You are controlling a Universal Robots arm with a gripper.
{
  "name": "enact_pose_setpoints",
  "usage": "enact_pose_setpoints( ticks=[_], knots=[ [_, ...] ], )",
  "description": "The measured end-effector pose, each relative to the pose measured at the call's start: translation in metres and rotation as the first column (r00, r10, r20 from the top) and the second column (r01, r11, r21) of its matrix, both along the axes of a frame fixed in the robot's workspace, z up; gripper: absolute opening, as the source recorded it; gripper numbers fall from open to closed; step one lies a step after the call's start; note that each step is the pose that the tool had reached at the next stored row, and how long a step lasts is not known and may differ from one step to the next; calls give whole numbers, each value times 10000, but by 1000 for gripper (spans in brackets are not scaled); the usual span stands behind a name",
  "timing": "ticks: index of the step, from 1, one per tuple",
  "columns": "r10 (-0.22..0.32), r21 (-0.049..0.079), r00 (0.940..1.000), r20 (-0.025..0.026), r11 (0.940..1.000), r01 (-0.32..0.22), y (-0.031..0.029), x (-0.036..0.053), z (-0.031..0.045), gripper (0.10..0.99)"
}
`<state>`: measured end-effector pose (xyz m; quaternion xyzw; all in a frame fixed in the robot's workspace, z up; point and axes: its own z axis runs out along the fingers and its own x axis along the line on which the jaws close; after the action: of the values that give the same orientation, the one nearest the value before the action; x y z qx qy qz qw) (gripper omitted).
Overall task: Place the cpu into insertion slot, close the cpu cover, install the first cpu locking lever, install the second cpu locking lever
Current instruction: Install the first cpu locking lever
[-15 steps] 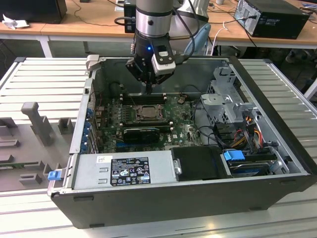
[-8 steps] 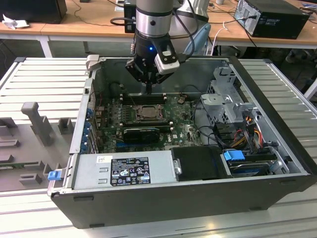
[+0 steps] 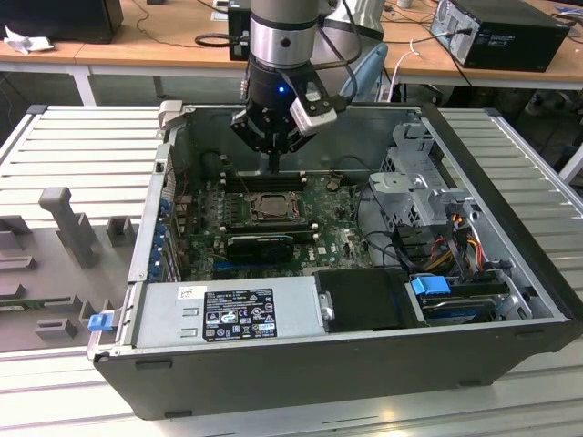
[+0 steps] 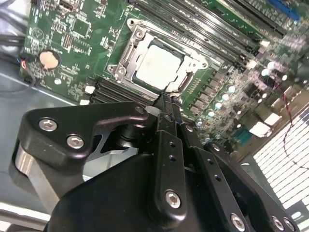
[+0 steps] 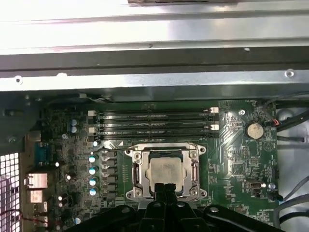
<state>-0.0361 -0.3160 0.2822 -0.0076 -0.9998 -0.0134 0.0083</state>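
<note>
The open computer case [image 3: 319, 369] sits on a ribbed metal counter [image 3: 82, 137], and the arm reaches down into it. Directly under the jaws lies the green circuit board [image 5: 241, 159].

The jaws look closed, tips pressed together with nothing between them. In both wrist views they hang just above the near edge of the insertion slot [image 4: 120, 71]; whether they touch it cannot be told.

The cpu cover [image 4: 193, 63] appears to lie flat over the slot, just ahead of the jaw tips. It is thin sheet metal, probably stiff but easy to bend if pried. It looks best pushed at its free rim and not pinched.

Framed by its cut-out centre, the cpu [image 4: 157, 65] is seated in the slot, pale face up, a little beyond the jaw tips. It should be light, rigid and thin, with a smooth face likely to slip. The contacts beneath it are probably delicate. Any hold belongs on two opposite edges, kept level, never on the face.
</note>
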Motion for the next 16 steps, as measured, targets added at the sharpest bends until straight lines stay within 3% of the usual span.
enact_pose_setpoints(
  ticks=[5,16],
  knots=[
    [608,1,9981,4,9981,-608,0,-22,-1,106],
    [736,9,9973,18,9973,-736,0,-255,-14,106]
  ],
)
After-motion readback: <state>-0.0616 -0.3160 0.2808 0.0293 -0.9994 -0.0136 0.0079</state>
